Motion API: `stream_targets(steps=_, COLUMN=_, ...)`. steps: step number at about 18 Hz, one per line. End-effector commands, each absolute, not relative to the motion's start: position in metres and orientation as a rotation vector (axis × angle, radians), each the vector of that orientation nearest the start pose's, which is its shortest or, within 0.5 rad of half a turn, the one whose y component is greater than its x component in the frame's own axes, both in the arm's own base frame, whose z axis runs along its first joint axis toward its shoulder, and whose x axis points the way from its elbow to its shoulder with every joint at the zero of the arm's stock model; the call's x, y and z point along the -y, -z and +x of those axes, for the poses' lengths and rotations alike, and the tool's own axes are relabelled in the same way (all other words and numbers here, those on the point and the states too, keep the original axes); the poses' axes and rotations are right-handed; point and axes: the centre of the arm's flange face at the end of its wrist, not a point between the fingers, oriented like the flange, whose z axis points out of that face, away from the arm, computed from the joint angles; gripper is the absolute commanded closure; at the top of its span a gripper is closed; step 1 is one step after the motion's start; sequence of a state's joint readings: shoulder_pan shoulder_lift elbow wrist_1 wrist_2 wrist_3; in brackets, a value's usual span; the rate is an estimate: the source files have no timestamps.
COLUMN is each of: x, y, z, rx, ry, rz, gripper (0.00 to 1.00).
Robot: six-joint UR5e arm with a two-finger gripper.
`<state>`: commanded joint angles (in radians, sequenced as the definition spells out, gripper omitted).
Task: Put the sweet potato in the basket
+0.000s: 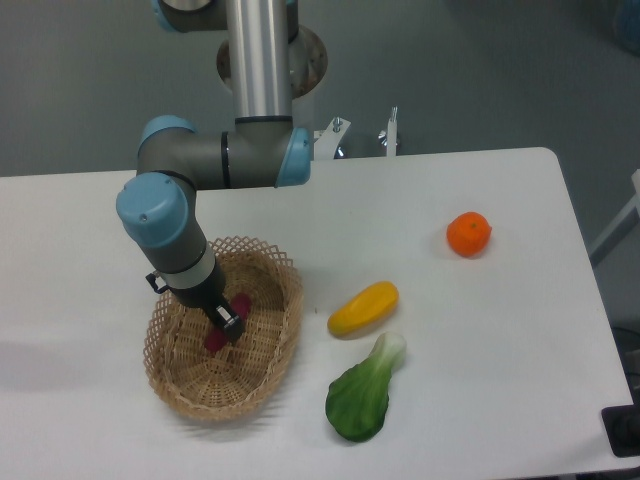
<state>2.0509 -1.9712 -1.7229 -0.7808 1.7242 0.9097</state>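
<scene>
The light tan wicker basket (pixel 265 375) sits on the white table at the front left. My gripper (pixel 229 322) reaches down into the basket. The magenta-red sweet potato (pixel 215 339) sits between the fingers, low inside the basket, with its ends showing on either side of them. The gripper looks shut on it. I cannot tell whether the sweet potato touches the basket floor.
A yellow-orange oblong vegetable (pixel 362 308) lies just right of the basket. A green leafy bok choy (pixel 364 392) lies in front of it. A round orange fruit (pixel 468 234) sits further right. The table's right edge (pixel 585 300) is beyond it.
</scene>
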Motion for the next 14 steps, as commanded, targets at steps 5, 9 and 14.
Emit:
stream_targets(steps=5, x=-0.592, y=-0.32, z=-0.232, rx=-0.448, ry=-0.475, rz=-2.93, gripper=0.0)
stream_targets(steps=9, x=-0.562, y=-0.359, z=-0.285, rx=-0.322, ry=-0.45, rz=-2.877, gripper=0.0)
stream_targets(steps=14, x=-0.525, y=-0.403, z=-0.348, rx=-0.343, ry=-0.477, rz=-2.897, gripper=0.0)
